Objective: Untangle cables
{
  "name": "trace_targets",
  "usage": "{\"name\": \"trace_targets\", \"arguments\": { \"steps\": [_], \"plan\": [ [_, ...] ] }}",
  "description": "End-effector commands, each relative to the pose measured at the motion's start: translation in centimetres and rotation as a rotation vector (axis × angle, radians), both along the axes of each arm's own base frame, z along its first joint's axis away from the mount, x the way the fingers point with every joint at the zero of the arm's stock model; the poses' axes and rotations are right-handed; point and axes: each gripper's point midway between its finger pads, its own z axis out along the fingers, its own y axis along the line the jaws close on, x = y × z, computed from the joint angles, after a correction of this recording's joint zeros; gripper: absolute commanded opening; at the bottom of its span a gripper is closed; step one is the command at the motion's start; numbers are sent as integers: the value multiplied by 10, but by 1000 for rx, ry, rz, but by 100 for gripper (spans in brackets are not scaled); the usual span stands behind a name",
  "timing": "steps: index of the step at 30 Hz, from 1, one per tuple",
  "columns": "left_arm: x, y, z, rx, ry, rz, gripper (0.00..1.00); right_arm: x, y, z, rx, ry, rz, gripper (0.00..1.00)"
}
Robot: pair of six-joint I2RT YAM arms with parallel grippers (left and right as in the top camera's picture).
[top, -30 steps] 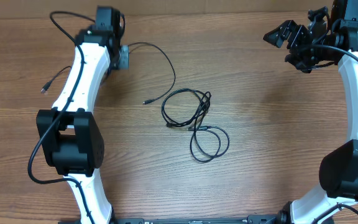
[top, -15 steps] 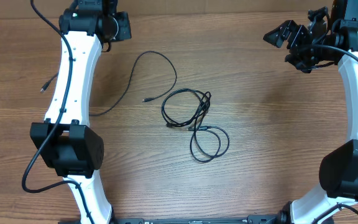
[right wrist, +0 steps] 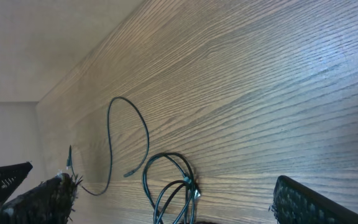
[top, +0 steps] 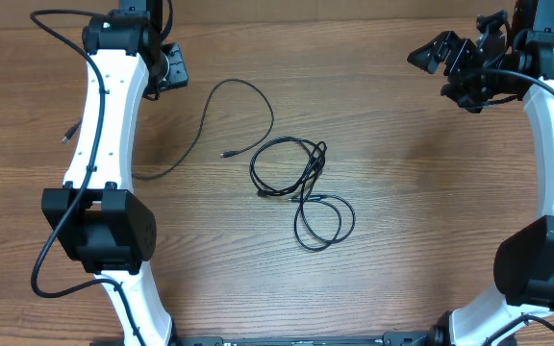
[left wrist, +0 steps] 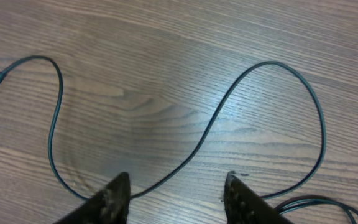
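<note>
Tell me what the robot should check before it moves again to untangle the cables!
1. Left end effector open, gripping nothing: ok.
2. Right end effector open and empty: ok.
3. Loose cable lying apart from the bundle: ok.
4. Bundle untangled: not ok, its loops cross each other.
5. Number of cables in the bundle: cannot tell.

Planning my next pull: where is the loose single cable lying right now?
Overhead view, left of centre: the loose single cable arcs between the left gripper and the tangled bundle, one plug just left of that bundle.
</note>
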Motion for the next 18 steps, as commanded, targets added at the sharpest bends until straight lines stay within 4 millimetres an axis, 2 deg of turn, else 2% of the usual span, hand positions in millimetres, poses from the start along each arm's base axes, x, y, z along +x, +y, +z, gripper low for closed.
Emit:
{"name": "trace_targets", "arguments": {
  "steps": [1,2,4,5,6,10,14,15,18],
  "plan": [
    [-7,19,6,56,-6,74,44,-2,-1,17,-19,-49,3,100],
    [-8,24,5,56,-2,94,51,-2,-1,17,-19,-49,3,100],
    [-13,39,-1,38,15,171,52,-2,-1,17,-19,-49,3,100],
    [-16,47,-5,31,25,209,55,-2,-1,17,-19,-49,3,100],
    [-22,61,-12,21,46,267,67,-2,-1,17,-19,-49,3,100],
    [-49,96,-40,13,148,382,70,-2,-1,17,-19,-49,3,100],
    [-75,120,-68,7,239,446,80,-2,-1,17,-19,-49,3,100],
    [-86,130,-81,4,273,473,82,-2,-1,17,-19,-49,3,100],
    [-98,139,-96,0,308,501,88,-2,-1,17,-19,-49,3,100]
  ]
}}
